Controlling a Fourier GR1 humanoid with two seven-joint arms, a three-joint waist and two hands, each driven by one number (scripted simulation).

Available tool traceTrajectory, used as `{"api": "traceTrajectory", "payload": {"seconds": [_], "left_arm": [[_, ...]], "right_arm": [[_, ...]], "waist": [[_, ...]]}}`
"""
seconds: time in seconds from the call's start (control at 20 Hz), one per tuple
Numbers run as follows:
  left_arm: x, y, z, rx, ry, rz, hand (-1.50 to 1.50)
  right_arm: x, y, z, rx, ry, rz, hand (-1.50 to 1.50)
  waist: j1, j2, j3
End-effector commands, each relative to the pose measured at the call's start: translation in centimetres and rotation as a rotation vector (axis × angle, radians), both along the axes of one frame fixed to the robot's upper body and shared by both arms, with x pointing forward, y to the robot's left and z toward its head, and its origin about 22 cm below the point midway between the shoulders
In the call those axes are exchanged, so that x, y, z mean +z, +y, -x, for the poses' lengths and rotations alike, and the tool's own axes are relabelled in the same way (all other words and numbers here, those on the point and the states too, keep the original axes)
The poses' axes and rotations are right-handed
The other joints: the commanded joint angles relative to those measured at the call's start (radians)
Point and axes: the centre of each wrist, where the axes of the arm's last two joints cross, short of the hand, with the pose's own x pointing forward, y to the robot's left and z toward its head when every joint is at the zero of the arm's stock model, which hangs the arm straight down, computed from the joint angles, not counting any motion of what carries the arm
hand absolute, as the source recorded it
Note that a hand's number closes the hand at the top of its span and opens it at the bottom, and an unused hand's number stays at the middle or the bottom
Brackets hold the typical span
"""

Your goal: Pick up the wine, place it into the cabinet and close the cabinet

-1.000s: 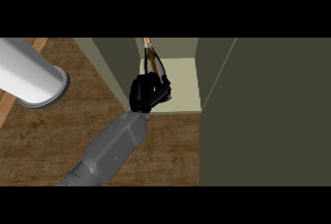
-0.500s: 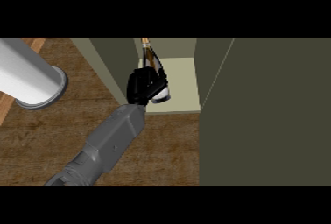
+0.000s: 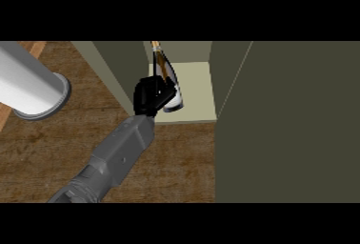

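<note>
My left hand (image 3: 150,97) is shut on the wine bottle (image 3: 172,99). The bottle is dark, with a pale base and a thin neck pointing away from me. I hold it over the front of the cabinet's pale shelf (image 3: 195,88), close to the left inner wall (image 3: 116,71). The fingers hide most of the bottle's body, and I cannot tell whether its base touches the shelf. My grey forearm (image 3: 116,152) comes in from the lower left. The right hand does not show.
A large dark olive panel of the cabinet (image 3: 295,124) fills the right side, next to the shelf opening. A thick pale grey cylinder (image 3: 28,86) lies at the upper left above the brown wooden counter (image 3: 49,147).
My hand has shifted a little left and further toward the shelf with the bottle in it. The forearm has swung slightly left at its base.
</note>
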Motion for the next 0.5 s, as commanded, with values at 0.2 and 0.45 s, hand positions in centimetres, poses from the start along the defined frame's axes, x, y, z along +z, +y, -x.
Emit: {"api": "traceTrajectory", "payload": {"seconds": [0.2, 0.45], "left_arm": [[-0.2, 1.0, -0.4, 0.107, -0.116, -0.028, -1.5], [-0.2, 0.4, 0.1, 0.07, -0.182, -0.021, -1.5]], "right_arm": [[1.2, 0.0, 0.4, 0.003, -0.016, 0.014, -1.5], [0.5, 0.9, -0.3, -0.024, -0.006, 0.01, -1.5]], "waist": [[0.001, 0.0, 0.002], [0.041, -0.012, 0.003]]}}
